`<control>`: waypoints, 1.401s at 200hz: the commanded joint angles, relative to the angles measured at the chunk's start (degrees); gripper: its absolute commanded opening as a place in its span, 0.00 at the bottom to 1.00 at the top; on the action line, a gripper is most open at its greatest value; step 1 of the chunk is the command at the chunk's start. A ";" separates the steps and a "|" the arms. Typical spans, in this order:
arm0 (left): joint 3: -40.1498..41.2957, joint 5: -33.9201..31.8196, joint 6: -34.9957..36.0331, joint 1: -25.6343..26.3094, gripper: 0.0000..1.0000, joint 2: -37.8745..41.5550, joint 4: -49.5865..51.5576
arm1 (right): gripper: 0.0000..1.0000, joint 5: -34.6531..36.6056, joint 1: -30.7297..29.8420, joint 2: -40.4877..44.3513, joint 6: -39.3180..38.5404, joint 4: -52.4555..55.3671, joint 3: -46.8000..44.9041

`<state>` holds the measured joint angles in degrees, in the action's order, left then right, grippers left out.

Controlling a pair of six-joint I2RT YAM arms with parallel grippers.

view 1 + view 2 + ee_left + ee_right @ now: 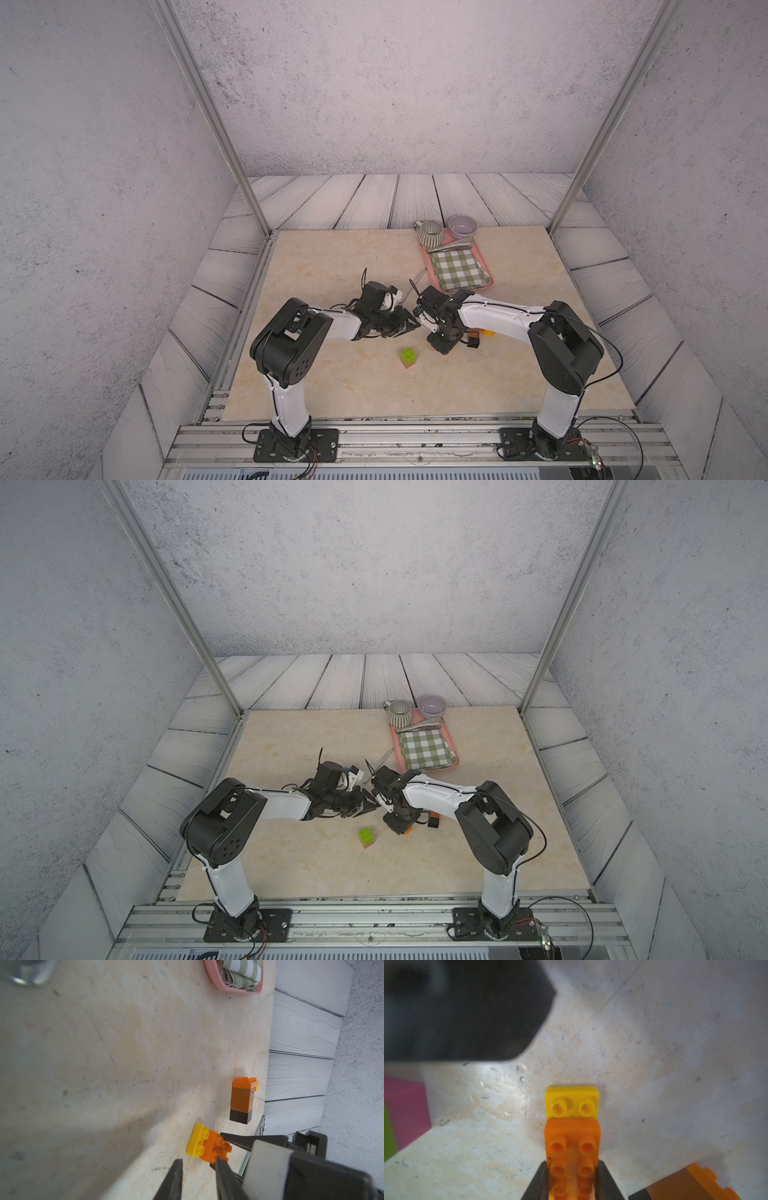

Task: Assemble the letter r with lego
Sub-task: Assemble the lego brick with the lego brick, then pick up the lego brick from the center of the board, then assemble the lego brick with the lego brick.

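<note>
Fingers (538,1184) of the right gripper (572,1164) are pinching the long orange brick (572,1142) across its width. Its long axis is running straight out from between them, with the studs facing the wrist camera. A yellow brick (572,1103) is sitting joined at the far end and pointing away from that gripper. The left gripper (417,326) is hovering just beside this piece, its fingers standing slightly apart and holding nothing, and the yellow end is lying just beyond their tips. In both top views the right gripper is hiding nearly all of the held piece, with only an orange sliver showing in a top view. Whether the yellow end is touching the table (332,266) is not showing clearly. A stack (242,1101) of black, brown and orange bricks is lying on its side near the right gripper. The right arm is partly covering it in the top views, and the edge of the right wrist view is cutting it off. A lime green brick (408,354) is sitting on a magenta brick (406,1109), near both grippers but apart from them.
</note>
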<state>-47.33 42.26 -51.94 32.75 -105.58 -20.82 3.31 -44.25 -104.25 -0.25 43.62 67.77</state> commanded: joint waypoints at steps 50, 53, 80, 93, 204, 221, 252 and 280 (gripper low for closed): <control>3.77 -2.30 -1.30 -1.76 0.23 2.72 -2.46 | 0.00 -1.10 -0.74 -4.53 -1.06 6.66 1.59; 4.10 -2.45 -1.34 -1.96 0.22 3.02 -2.53 | 0.00 -1.23 -0.82 -4.85 -1.07 6.83 1.72; 5.82 -3.30 -0.64 -3.36 0.21 6.04 -1.07 | 0.00 -1.99 -1.00 -6.89 -1.29 8.30 3.39; 6.40 -4.21 0.20 -3.62 0.21 7.79 0.39 | 0.00 -1.91 -0.95 -7.85 -1.39 9.00 4.17; 17.07 -13.17 3.82 -4.80 0.25 38.60 17.73 | 0.00 -3.73 -1.17 13.76 4.21 -2.46 -1.01; 19.82 -11.44 1.30 -4.80 0.25 39.49 15.43 | 0.00 -5.67 -2.59 15.23 6.45 -2.33 0.16; 25.14 -11.76 -2.70 -4.80 0.22 38.71 11.97 | 0.00 -3.44 -6.79 11.85 14.57 3.19 7.41; 29.05 -9.88 -4.60 -4.72 0.21 35.15 4.97 | 0.00 -3.58 -11.24 6.98 20.32 8.22 13.71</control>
<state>-20.62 30.68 -54.11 28.25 -68.05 -9.56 0.34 -52.27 -93.73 12.71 45.69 76.86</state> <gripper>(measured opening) 0.211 0.350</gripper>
